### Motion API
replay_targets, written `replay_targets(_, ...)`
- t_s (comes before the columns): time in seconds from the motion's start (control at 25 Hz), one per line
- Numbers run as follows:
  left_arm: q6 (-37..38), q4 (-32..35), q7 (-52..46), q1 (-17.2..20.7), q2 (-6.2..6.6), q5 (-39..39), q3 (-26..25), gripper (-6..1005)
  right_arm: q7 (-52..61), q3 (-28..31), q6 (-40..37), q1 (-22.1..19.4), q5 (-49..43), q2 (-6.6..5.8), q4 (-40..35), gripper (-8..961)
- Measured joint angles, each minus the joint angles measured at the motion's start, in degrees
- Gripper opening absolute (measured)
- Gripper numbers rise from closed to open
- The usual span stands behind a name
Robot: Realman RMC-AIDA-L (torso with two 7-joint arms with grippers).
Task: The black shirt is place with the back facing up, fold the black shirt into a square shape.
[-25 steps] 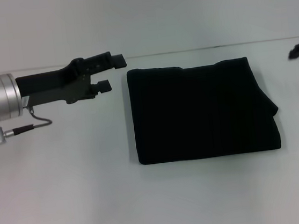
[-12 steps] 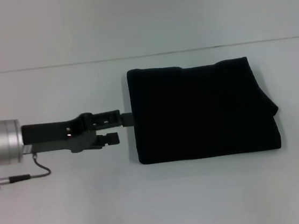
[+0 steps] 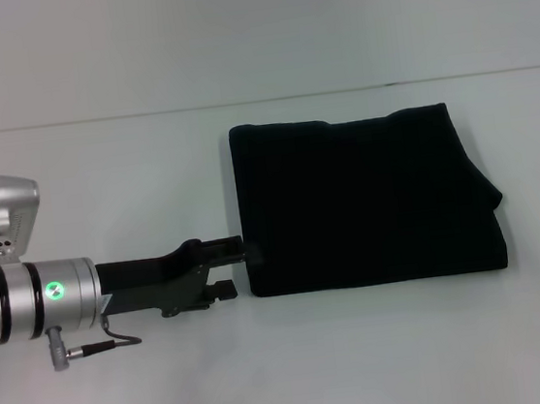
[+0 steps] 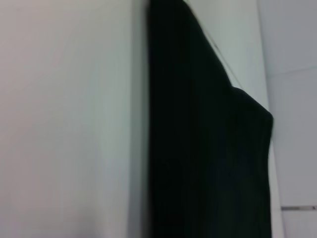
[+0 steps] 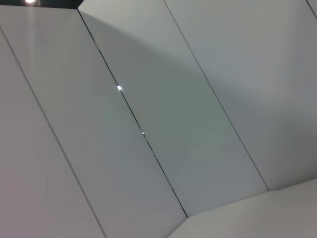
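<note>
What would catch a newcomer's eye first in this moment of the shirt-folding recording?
The black shirt stands out most: a dark, nearly square folded block on the pale table, right of centre in the head view. Next is the left gripper, reaching in from the robot's left with its fingers open at the shirt's near left corner. The right gripper shows in no view.

Left arm cut off by head view's left edge — only wrist and left gripper (image 3: pixel 234 266) in frame. Upper fingertip meets shirt (image 3: pixel 367 201) edge; black on black, contact or grip not resolvable. Left wrist view: shirt (image 4: pixel 208 148) blurred, cut off at two edges. Right gripper — outside every view
</note>
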Motion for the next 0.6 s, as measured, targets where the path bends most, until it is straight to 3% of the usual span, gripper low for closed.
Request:
replay_targets(0.24,-3.25,-0.34,-1.20,-0.92,-1.15,3.05,0.03,824,0.38,0.01,-0.23,1.03,-0.01,-0.10,0.03,697)
replay_targets(0.36,-4.92,-0.42,-1.21,-1.67,-1.92,4.20,0.47,600,0.60,-0.21,-0.23,1.56,0.04,-0.16,0.04,697)
replay_targets(0.6,-7.75,-1.05,-1.45,-3.03,-2.40,4.52,2.07,482,0.79,-0.17,-0.45,2.10,0.10,-0.04,0.04,697)
